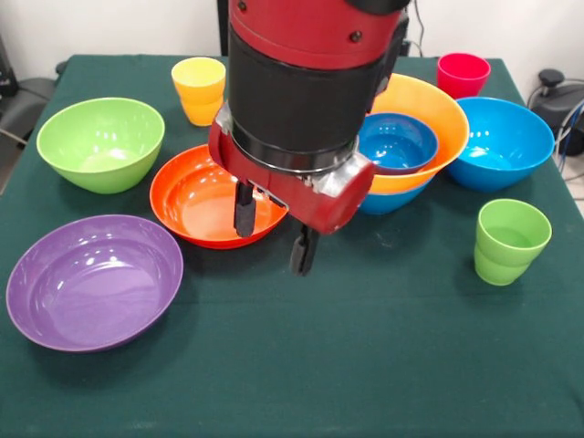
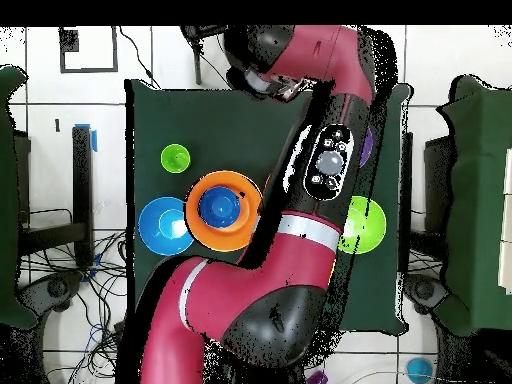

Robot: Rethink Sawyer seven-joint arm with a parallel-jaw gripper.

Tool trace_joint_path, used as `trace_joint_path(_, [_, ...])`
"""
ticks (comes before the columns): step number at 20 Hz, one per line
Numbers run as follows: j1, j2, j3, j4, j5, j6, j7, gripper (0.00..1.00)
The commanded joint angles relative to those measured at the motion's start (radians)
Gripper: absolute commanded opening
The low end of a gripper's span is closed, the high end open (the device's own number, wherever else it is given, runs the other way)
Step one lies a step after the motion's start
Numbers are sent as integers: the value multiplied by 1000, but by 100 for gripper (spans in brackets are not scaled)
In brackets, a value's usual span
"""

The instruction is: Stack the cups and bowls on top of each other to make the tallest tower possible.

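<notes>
My gripper (image 1: 274, 233) is open and empty. One finger (image 1: 245, 212) hangs over the inside of the orange-red bowl (image 1: 196, 196), the other (image 1: 302, 252) just outside its right rim. The tower (image 1: 429, 123) stands to the right: a small blue bowl (image 1: 397, 141) in the large yellow-orange bowl (image 1: 443, 109), on a blue bowl (image 1: 388, 198). It also shows in the overhead view (image 2: 222, 208). Another blue bowl (image 1: 504, 141) sits beside it. The lime green bowl (image 1: 100, 141) and purple bowl (image 1: 94, 281) are on the left. The yellow cup (image 1: 198, 88), red-pink cup (image 1: 463, 73) and light green cup (image 1: 511, 239) stand upright.
The dark green cloth (image 1: 365, 365) covers the table. The arm's thick red and black wrist (image 1: 306, 82) blocks the middle of the front view. In the overhead view the arm (image 2: 320, 180) covers much of the table's centre and right.
</notes>
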Motion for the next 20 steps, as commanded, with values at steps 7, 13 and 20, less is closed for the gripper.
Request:
trace_joint_path(7, [-6, 26, -45, -31, 31, 174, 135, 100])
trace_joint_path(13, [15, -37, -27, 85, -11, 148, 101, 100])
trace_joint_path(20, [7, -44, -13, 145, -39, 88, 70, 100])
